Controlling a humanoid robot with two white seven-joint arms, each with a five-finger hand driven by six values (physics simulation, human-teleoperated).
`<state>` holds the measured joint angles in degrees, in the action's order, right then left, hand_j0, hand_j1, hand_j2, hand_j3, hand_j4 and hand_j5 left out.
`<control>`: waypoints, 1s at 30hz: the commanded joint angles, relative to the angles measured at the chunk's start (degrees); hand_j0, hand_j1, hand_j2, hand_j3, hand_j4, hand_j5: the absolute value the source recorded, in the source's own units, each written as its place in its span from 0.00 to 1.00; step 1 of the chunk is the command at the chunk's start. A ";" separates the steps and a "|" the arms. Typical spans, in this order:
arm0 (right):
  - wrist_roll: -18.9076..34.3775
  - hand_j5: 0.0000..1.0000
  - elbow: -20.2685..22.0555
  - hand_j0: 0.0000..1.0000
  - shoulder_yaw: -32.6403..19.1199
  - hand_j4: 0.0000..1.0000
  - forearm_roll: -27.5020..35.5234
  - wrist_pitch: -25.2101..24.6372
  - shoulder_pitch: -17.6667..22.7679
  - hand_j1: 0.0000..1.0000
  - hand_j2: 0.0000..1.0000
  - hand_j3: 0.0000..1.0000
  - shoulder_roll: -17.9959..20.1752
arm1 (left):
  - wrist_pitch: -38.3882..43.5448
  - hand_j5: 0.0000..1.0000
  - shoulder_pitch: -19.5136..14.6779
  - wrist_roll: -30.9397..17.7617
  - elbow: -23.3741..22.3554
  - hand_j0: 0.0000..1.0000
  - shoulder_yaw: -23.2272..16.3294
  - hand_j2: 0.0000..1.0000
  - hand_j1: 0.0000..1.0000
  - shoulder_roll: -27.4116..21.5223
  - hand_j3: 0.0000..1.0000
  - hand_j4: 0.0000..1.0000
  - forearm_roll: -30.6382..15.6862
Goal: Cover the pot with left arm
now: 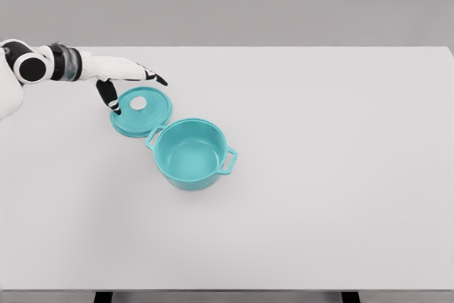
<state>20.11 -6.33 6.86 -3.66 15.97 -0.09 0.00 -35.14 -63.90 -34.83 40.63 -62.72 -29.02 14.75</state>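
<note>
Head view shows my left hand point(122, 79) spread loose over the far-left rim of the teal lid point(141, 111), gripping nothing, the lid lying against the uncovered pot point(190, 154), with bare white worktop point(340, 175) stretching right.

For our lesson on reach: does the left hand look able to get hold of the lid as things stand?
Probably yes. The left hand hangs open right at the lid's far left edge, with nothing between them. The pot sits on the lid's other side, out of the way.
</note>
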 commanded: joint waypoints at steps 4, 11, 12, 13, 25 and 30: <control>0.01 1.00 0.00 1.00 -0.01 1.00 -0.03 0.02 0.09 1.00 1.00 1.00 0.00 | 0.14 1.00 0.00 0.02 -0.11 1.00 0.32 1.00 1.00 1.16 1.00 1.00 0.28; 0.01 1.00 0.00 1.00 -0.01 1.00 -0.03 0.02 0.09 1.00 1.00 1.00 0.00 | 0.14 0.96 0.09 0.11 -0.11 0.96 0.23 0.96 0.96 1.33 0.96 0.96 0.19; 0.01 1.00 0.00 1.00 -0.01 1.00 -0.03 0.02 0.09 1.00 1.00 1.00 0.00 | 0.14 0.96 0.09 0.11 -0.11 0.96 0.23 0.96 0.96 1.16 0.96 0.96 0.19; 0.10 1.00 0.00 1.00 -0.01 1.00 -0.03 0.02 0.09 1.00 1.00 1.00 0.00 | 0.14 0.96 0.17 0.11 -0.11 0.96 0.23 0.96 0.96 1.16 0.96 0.96 0.19; 0.10 1.00 0.00 1.00 -0.01 1.00 -0.03 0.02 0.09 1.00 1.00 1.00 0.00 | 0.14 0.90 0.44 0.02 -2.40 0.90 -0.03 0.90 0.90 1.25 0.90 0.90 0.37; 0.01 1.00 0.00 1.00 -0.01 1.00 -0.03 0.02 0.09 1.00 1.00 1.00 0.00 | 0.14 0.80 0.62 -0.06 -2.49 0.80 -0.03 0.80 0.80 1.33 0.80 0.80 0.28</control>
<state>20.11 -6.33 6.86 -3.66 15.97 0.00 0.00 -35.08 -63.28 -34.83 38.27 -62.85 -27.76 15.28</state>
